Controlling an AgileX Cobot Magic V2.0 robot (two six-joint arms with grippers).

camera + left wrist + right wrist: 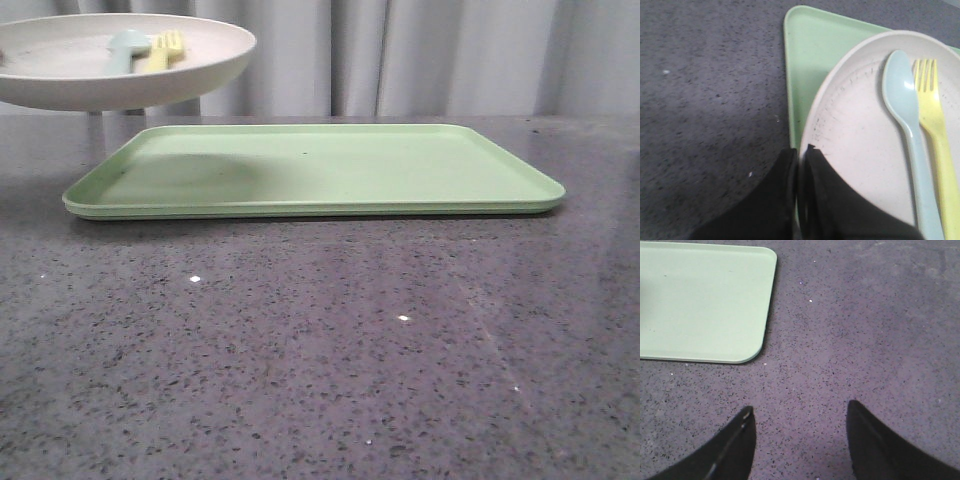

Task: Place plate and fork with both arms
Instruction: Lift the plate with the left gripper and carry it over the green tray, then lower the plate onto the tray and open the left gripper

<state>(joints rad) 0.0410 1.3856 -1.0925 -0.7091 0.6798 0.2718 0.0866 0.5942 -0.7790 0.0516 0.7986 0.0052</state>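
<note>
Grey speckled tabletop (320,380) stretches bare on the near side of the tray (330,165), which lies flat before a pale curtain (420,55). Above the tray's left corner the plate (120,85) hangs in the air, its rim pinched tight by the left hand (801,165). Spoon (905,115) and fork (935,125) lie side by side in it. Beside the tray's edge, the right hand (800,412) is spread wide over bare tabletop, holding nothing.

Fork (167,50) and spoon (127,47) lie in plate (120,85) above tray's (320,170) left end.
</note>
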